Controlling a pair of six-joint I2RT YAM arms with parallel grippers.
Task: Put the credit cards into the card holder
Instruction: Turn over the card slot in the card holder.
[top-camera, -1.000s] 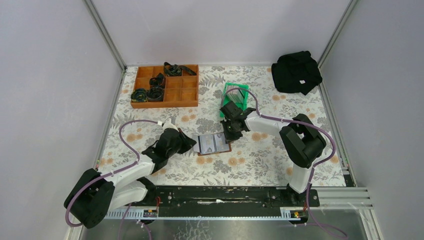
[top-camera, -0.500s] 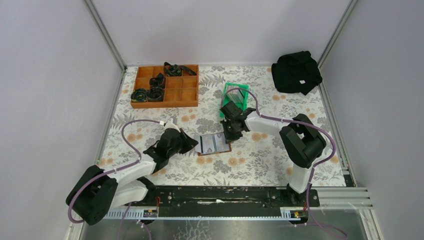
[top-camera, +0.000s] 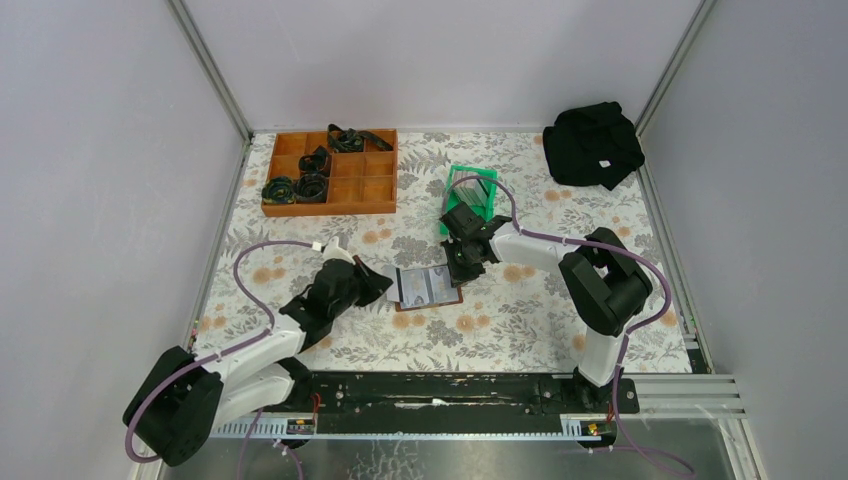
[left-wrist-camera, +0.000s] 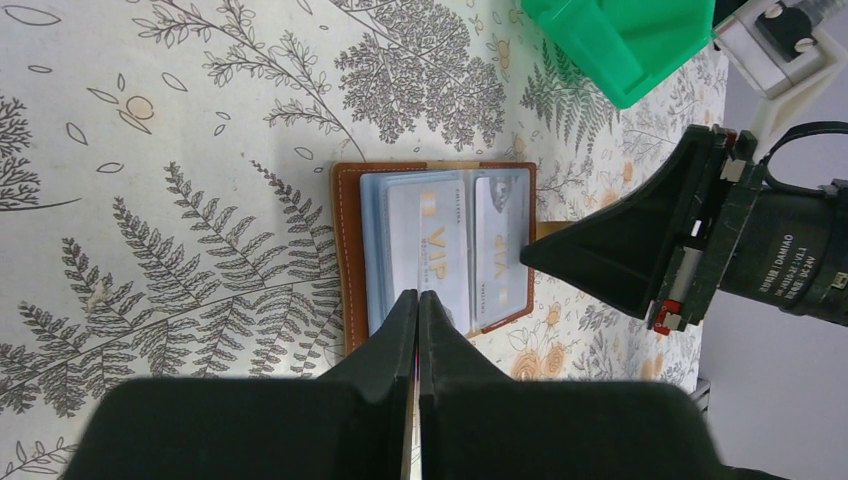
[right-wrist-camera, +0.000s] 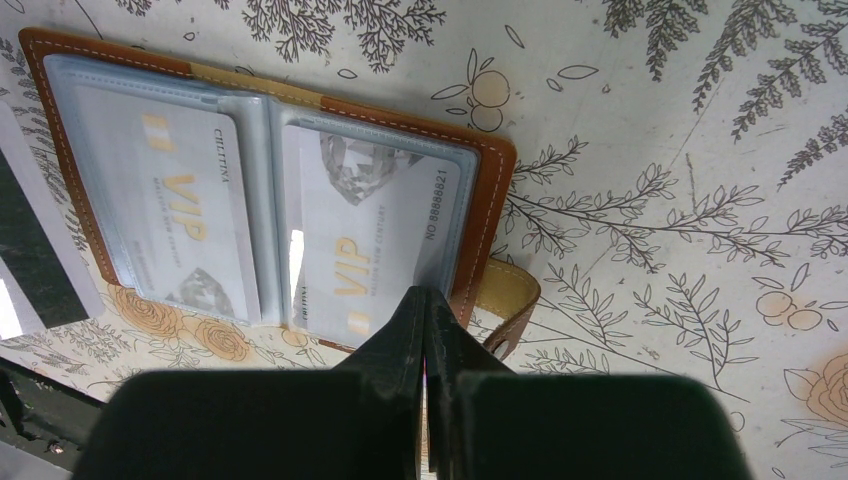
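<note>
Card holder (top-camera: 428, 287): open flat, mid-tabletop (top-camera: 530, 320), toward the near edge.
Credit cards (right-wrist-camera: 365, 235): 2 showing in its clear sleeves (both marked VIP).
Left gripper (left-wrist-camera: 418, 300): jaws pressed together, tips over the holder's edge.
Right gripper (right-wrist-camera: 425, 298): pressed together, empty, tips at the opposite edge.

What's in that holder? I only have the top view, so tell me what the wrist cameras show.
Observer: Two cards sit slotted in the open holder, each printed VIP in gold.
Operator: Give me the right gripper.
Observer: Right gripper is shut, tips over the right-hand card's edge, beside the tab.
Operator: Now the left.
Observer: Left gripper is shut and points at the holder's opposite edge. Whether it touches can't be told.
</note>
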